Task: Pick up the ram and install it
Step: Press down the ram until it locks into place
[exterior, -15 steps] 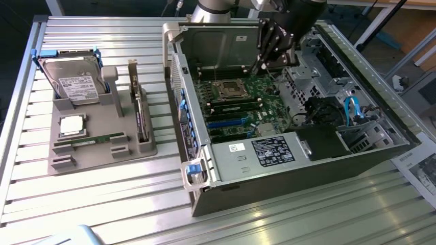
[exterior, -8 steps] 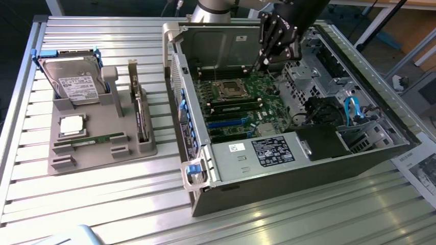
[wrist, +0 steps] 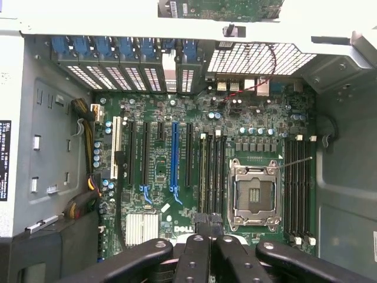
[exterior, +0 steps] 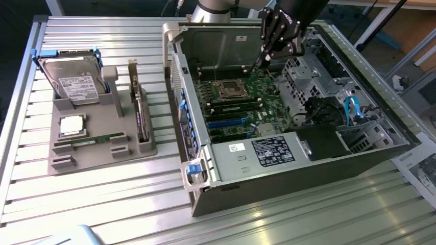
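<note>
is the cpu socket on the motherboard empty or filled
Empty: the socket sits with its metal frame around bare contacts, and the silver processor chip rests in the grey tray outside the case.

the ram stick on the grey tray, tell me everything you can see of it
The ram is a long, narrow green circuit-board strip with small dark chips along it. It lies lengthwise in a slot near the front of the grey holder tray, just below the square silver processor chip, to the exterior view's left of the open computer case. Only the tray touches it; the shut gripper hangs inside the case, well away from it.

Ram (exterior: 90, 140) on tray (exterior: 102, 153), beside case (exterior: 286, 168).
</note>
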You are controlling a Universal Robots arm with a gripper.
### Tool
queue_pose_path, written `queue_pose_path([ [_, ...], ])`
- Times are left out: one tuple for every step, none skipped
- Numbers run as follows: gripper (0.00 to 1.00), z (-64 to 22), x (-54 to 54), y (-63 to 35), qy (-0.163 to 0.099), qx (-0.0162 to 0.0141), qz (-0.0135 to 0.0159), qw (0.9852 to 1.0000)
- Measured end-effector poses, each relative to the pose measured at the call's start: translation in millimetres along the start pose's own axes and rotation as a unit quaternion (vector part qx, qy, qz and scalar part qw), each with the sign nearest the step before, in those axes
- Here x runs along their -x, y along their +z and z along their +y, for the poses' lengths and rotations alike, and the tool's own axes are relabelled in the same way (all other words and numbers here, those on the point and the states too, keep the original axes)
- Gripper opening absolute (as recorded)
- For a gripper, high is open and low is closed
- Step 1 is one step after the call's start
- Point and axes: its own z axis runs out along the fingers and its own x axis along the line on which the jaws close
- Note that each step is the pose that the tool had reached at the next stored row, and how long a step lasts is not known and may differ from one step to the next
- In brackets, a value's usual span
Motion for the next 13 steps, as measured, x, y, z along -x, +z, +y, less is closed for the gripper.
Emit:
queue_pose_path([
  [0.1,0.0,0.0,0.0,0.0,0.0,0.0,1.0],
  [0.1,0.0,0.0,0.0,0.0,0.0,0.0,1.0],
  [0.1,0.0,0.0,0.0,0.0,0.0,0.0,1.0],
  [0.1,0.0,0.0,0.0,0.0,0.0,0.0,1.0],
  [0.1,0.0,0.0,0.0,0.0,0.0,0.0,1.0],
  [0.1,0.0,0.0,0.0,0.0,0.0,0.0,1.0],
  [0.1,0.0,0.0,0.0,0.0,0.0,0.0,1.0],
  [0.1,0.0,0.0,0.0,0.0,0.0,0.0,1.0],
  [0.1,0.0,0.0,0.0,0.0,0.0,0.0,1.0],
  [0.1,0.0,0.0,0.0,0.0,0.0,0.0,1.0],
  [0.1,0.0,0.0,0.0,0.001,0.0,-0.0001,1.0],
  [0.1,0.0,0.0,-0.1,0.007,-0.0002,-0.0006,1.0],
  [0.1,0.0,0.0,-0.1,0.015,-0.0005,-0.0014,0.9999],
])
